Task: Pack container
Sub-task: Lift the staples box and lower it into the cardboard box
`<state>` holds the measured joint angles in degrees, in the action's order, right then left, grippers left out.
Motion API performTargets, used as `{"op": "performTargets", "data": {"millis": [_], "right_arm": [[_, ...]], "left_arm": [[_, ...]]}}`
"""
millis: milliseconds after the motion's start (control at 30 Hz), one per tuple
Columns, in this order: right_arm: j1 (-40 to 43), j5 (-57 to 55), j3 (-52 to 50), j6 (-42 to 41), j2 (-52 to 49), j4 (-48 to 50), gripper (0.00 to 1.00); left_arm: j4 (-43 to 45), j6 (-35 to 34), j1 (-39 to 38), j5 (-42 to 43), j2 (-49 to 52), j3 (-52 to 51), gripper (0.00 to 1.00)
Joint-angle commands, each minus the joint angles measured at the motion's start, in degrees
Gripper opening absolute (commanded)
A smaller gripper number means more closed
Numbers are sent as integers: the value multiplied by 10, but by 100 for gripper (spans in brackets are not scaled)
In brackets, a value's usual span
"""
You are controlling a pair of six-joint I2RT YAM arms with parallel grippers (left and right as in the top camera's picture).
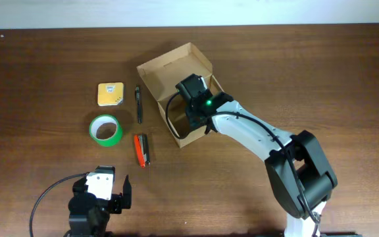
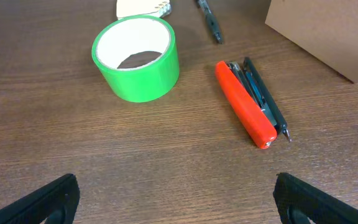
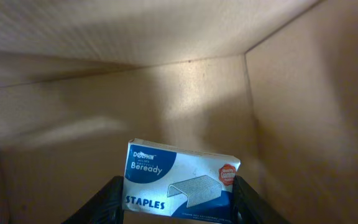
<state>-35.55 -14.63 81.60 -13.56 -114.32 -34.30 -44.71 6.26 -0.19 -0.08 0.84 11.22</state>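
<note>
Nearest to us, at the near left of the brown wooden table (image 1: 321, 66), the left gripper (image 1: 102, 185) hovers with its two black fingers (image 2: 45, 199) spread wide apart and nothing between them.

Just beyond it lies a red and dark tool (image 2: 244, 102), perhaps a stapler on its side, though we cannot name it for certain. To its left stands a roll of green tape (image 2: 137, 59), flat on the wood with its hollow core facing up. Farther on, a black pen (image 1: 138, 104) lies pointing away from us, and left of the pen sits a small yellow square pad (image 1: 110, 93). All four lie loose on the table, apart from one another and outside any box.

To their right, at the middle of the table, sits the container (image 1: 176, 62), a tan cardboard box with its hinged flap standing open on the far side. The right arm reaches in from the near right, and the right gripper (image 1: 191, 108) is lowered into the opening. From the right wrist we look down between plain cardboard walls (image 3: 135, 93), where the fingers (image 3: 104, 202) are clamped on either side of a blue and white staples box (image 3: 179, 180). We cannot tell whether it touches the floor.
</note>
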Motion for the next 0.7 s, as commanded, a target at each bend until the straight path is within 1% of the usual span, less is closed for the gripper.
{"op": "performTargets", "data": {"millis": [0,400,667], "right_arm": [[2,10,6,-48,-14,-3,45],[-24,9,6,-122,-14,-10,44],[-30,-11,6,-129,-14,-8,43]], "left_arm": [[2,7,3,-3,-5,-2,99],[2,7,3,-3,-5,-2,99],[2,7,3,-3,-5,-2,99]]}}
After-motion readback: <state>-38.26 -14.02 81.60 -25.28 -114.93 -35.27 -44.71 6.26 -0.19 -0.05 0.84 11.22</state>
